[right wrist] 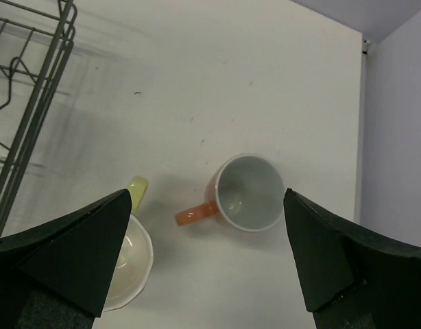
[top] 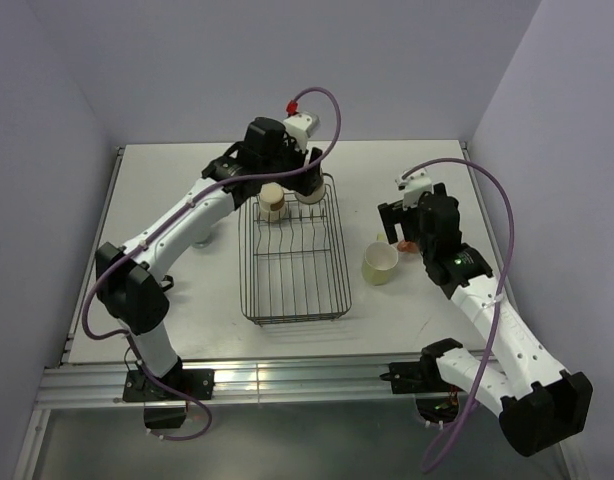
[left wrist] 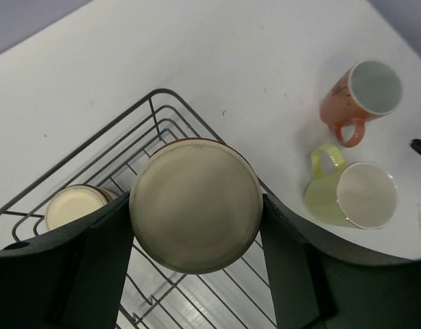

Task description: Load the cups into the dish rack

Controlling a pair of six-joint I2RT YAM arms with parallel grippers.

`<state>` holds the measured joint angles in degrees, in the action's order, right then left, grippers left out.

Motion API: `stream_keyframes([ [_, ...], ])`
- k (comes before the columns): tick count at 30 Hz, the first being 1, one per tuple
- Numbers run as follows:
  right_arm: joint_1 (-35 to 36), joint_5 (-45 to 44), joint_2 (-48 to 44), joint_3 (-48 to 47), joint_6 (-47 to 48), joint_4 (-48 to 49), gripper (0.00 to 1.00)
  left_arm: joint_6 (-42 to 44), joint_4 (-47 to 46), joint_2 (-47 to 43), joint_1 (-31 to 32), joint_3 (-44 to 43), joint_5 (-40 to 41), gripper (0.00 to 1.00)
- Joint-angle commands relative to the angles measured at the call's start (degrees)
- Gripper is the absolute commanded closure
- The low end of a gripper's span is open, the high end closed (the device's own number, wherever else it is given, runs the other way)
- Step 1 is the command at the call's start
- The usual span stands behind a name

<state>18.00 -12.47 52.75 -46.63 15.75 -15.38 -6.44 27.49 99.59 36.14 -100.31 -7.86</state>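
- My left gripper (left wrist: 197, 229) pinches a tan tumbler (left wrist: 193, 202) over the dish rack (top: 297, 321), at its 12 o'clock end.
- A second cup (left wrist: 75, 205) sits in the rack at the tumbler's 8 o'clock.
- My right gripper (right wrist: 207, 199) hangs spread wide above the salmon mug (right wrist: 248, 195), with the yellow mug (right wrist: 131, 257) at the salmon mug's 8 o'clock.

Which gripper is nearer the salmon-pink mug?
Right. The right gripper hovers open above the salmon-pink mug; the left gripper holds a tan tumbler over the far end of the dish rack.

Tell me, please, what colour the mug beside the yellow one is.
Salmon-orange mug, pale inside; right wrist view.
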Motion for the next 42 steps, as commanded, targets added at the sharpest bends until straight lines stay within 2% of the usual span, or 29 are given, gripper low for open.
stream_keyframes([
  [1,-1.04,4.12,0.42,-3.47,-5.64,-2.82,0.00,1.25,-5.41,1.13,1.04,0.91,5.56,1.00],
  [7,-1.47,4.82,4.55,-6.10,-8.54,-6.50,0.00,1.34,-8.41,4.47,1.21,1.43,7.51,1.00],
  [16,-1.65,6.84,5.69,-6.98,-11.88,-5.98,0.00,4.24,-17.20,4.56,1.21,8.02,9.62,1.00],
  [42,-1.65,9.39,7.54,-8.65,-12.93,-5.89,0.00,3.36,-20.45,11.06,1.13,8.20,9.71,1.00],
])
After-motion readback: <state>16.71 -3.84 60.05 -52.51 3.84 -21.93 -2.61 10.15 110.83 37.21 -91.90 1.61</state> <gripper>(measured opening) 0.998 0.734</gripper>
